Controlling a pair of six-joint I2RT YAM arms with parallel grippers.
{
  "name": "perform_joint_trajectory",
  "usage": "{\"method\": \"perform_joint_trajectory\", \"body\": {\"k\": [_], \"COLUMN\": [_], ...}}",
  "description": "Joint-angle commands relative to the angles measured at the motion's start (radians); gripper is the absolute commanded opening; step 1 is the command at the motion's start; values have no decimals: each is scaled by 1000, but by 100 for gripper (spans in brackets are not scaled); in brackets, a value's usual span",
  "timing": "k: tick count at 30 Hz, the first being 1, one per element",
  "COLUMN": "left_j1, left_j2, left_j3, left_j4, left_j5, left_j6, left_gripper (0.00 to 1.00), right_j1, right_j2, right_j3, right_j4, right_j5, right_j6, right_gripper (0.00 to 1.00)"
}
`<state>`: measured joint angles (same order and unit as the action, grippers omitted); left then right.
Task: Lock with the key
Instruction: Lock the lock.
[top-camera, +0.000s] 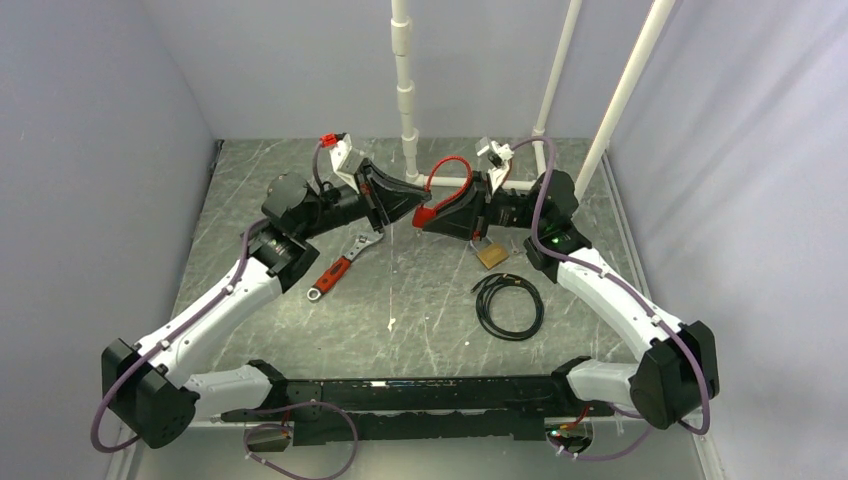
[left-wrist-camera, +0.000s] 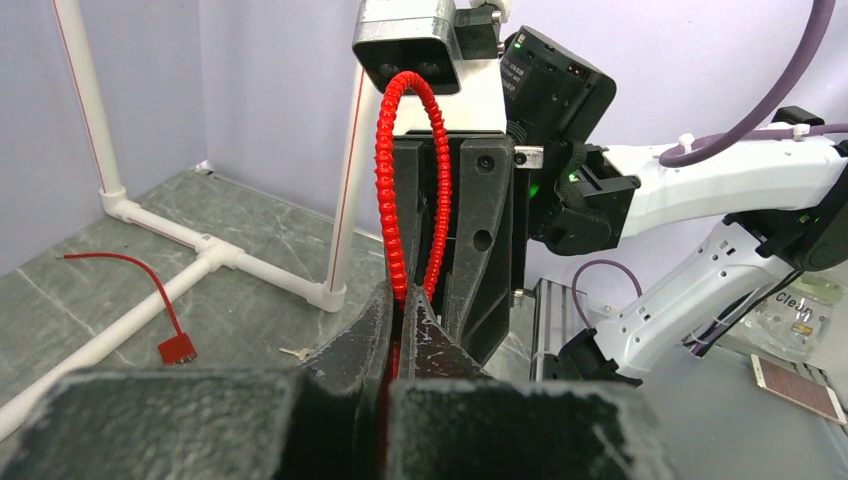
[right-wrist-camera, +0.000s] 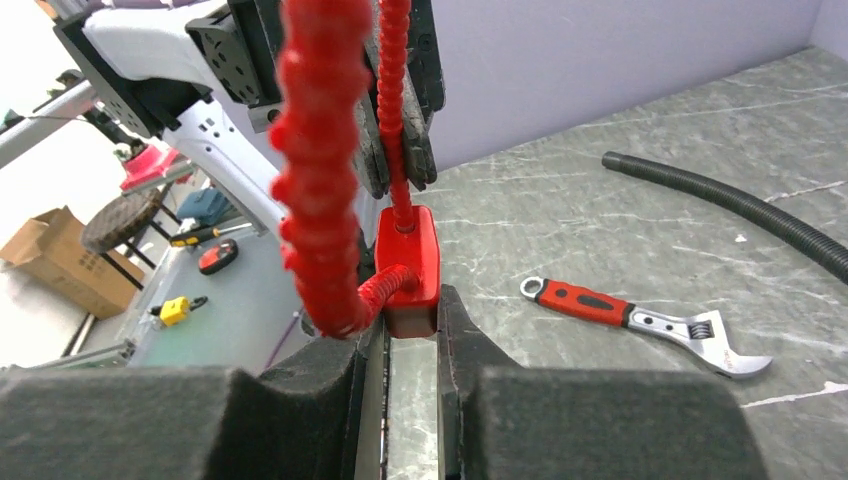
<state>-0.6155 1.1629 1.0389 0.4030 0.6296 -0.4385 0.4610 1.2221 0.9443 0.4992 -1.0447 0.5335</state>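
Note:
A red cable lock hangs in the air between my two arms: its ribbed cable loop (top-camera: 451, 168) and its red block body (top-camera: 426, 215). My right gripper (right-wrist-camera: 412, 318) is shut on the lock body (right-wrist-camera: 408, 262), with the cable (right-wrist-camera: 318, 190) curling up from it. My left gripper (left-wrist-camera: 401, 305) is shut on one strand of the cable (left-wrist-camera: 389, 180), close to the body. In the top view the two grippers meet tip to tip, left (top-camera: 408, 197) and right (top-camera: 432, 220). A small silver key (left-wrist-camera: 296, 352) lies on the table, apart from both grippers.
A red-handled wrench (top-camera: 338, 268) lies left of centre and also shows in the right wrist view (right-wrist-camera: 640, 322). A black coiled cable (top-camera: 508, 305) and a brass padlock (top-camera: 491, 254) lie to the right. White pipes (top-camera: 405, 90) stand at the back. A red wire with a tag (left-wrist-camera: 178, 348) lies near them.

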Motion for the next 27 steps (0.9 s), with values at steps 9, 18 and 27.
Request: {"method": "perform_joint_trajectory", "body": {"k": [9,18,27], "left_j1": [24,29,106], "left_j2": [-34,-34,0], "left_j3": [-46,-23,69], "left_j4": [-209,-401,-390], "left_j5": [53,130,212], "left_j6": [75,157,119], "left_gripper": [0,0,11], "right_j1": [-42,-69,-58], "right_j2": [-15,7,28], "right_j3": [62,111,136], "right_j4": [179,117,-72], "right_j5": [82,42,-39], "right_j6": [80,20,-122], "right_gripper": [0,0,0]}}
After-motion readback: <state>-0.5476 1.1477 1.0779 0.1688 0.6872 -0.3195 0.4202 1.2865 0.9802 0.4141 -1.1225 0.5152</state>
